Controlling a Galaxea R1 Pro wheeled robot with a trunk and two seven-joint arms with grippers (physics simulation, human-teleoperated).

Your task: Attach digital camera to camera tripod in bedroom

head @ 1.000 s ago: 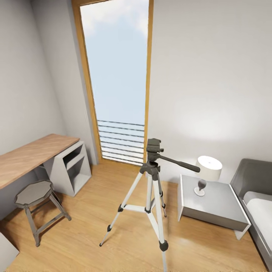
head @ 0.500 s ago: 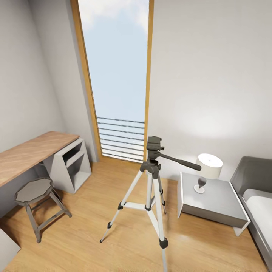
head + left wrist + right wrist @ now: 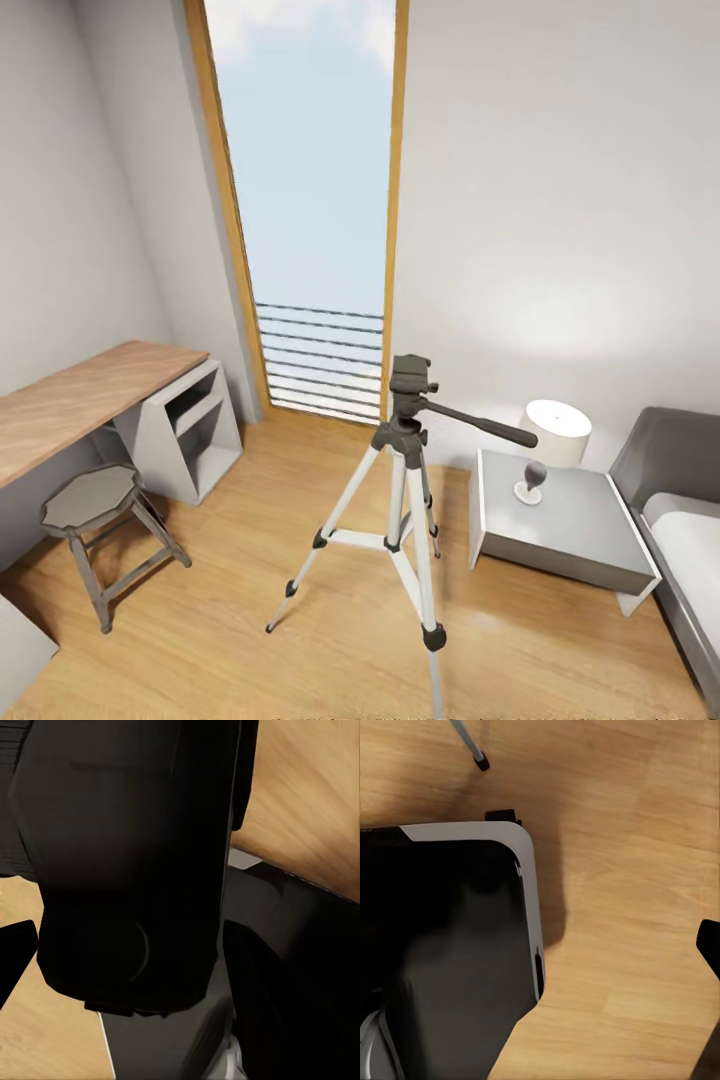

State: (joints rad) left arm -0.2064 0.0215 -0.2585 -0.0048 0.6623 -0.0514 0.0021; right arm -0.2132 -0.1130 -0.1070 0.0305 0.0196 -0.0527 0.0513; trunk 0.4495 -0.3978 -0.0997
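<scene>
The silver-legged, dark-headed camera tripod (image 3: 402,500) stands bare; mounting remains. A black boxy object (image 3: 127,862), possibly the camera, is seen against the left claw; neither claw's grip can be told.

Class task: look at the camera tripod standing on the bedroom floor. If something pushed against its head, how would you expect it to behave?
The camera tripod would probably tip rather than slide: it is tall with thin legs and small black feet on smooth wood flooring. It looks top-heavy, since the dark head sits well above the spread. The long pan handle sticks out sideways, so a bump there might twist it.
</scene>
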